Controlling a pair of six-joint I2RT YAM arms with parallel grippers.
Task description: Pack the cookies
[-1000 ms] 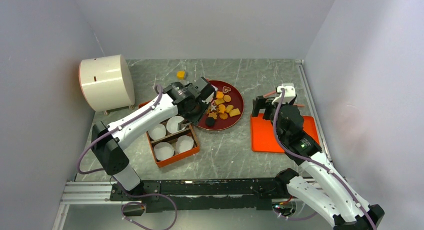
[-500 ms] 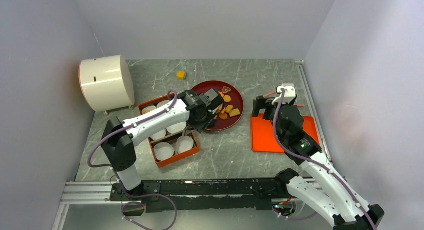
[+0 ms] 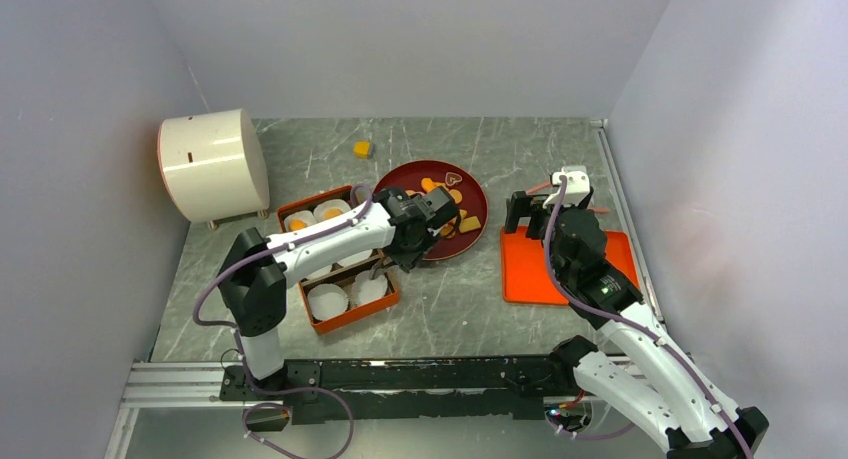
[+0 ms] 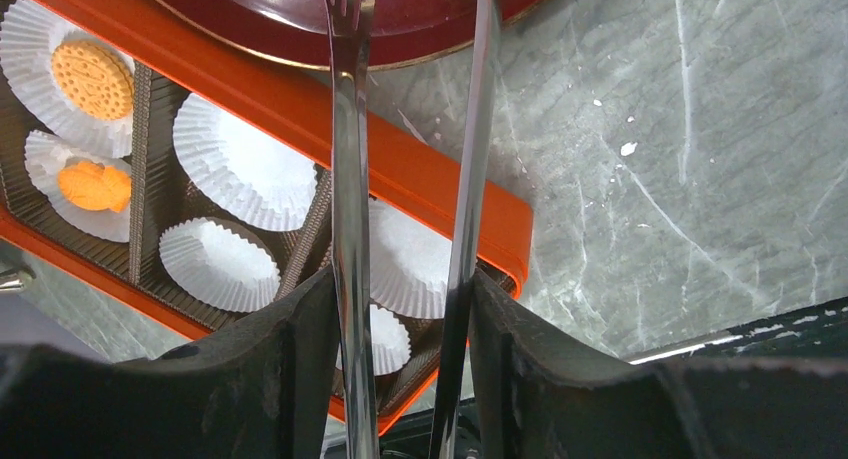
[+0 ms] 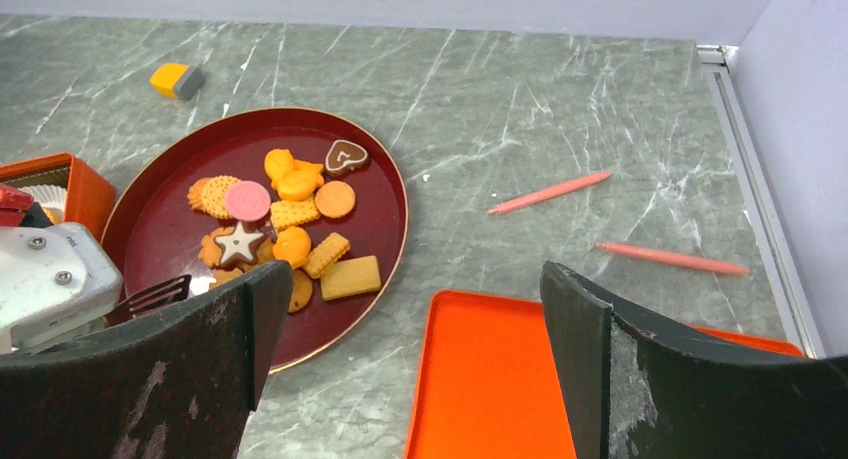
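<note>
We are seeing two cookies [image 4: 92, 79] already sitting in paper cups [image 4: 240, 174] in the box [image 4: 430, 174]; the left gripper [image 4: 400, 309] is clasping the tongs [image 4: 345, 179] at the plate [image 5: 150, 229], where the rest are lying. We are judging them light, brittle (pinching edges gently). The right gripper [image 5: 415, 279] is hanging spread, empty.
</note>
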